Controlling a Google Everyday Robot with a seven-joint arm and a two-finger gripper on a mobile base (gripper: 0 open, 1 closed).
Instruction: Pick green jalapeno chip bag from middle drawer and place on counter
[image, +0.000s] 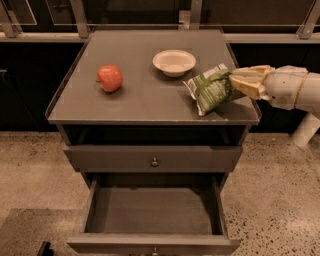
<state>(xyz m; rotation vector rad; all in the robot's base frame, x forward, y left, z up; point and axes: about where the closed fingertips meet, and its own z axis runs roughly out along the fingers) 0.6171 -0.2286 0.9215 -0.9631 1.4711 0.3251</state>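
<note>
Speckled floor (280, 200) surrounds the cabinet (200, 159). We note the table (140, 102) on top, carrying an apple (110, 78) at the left and an empty bowl (174, 62) toward the rear centre. Below, the drawer (150, 212) stands pulled out, its floor bare.

Position of the bag. The bag (212, 89) is out of the drawer and over the right front part of the table, near the bowl and well apart from the apple. It sits tilted, with its lower corner pointing toward the table's front edge. We cannot tell whether that corner touches the surface or hangs just above it.

State of the claw. The claw (239, 81) reaches in from the right, at the table's right edge. Its fingers are opening at the right end of the bag, and the rest of the bag extends leftward from it over the table.

Handling. We judge the bag light, soft and crinkly, with a slick foil skin and contents that crush easily. Grip it at a sealed end or edge seam, not across the filled middle. We judge the placing step nearly done: what remains is to finish letting go of the bag. Because the bag lies near the corner, a release too far right could let it slide off.
</note>
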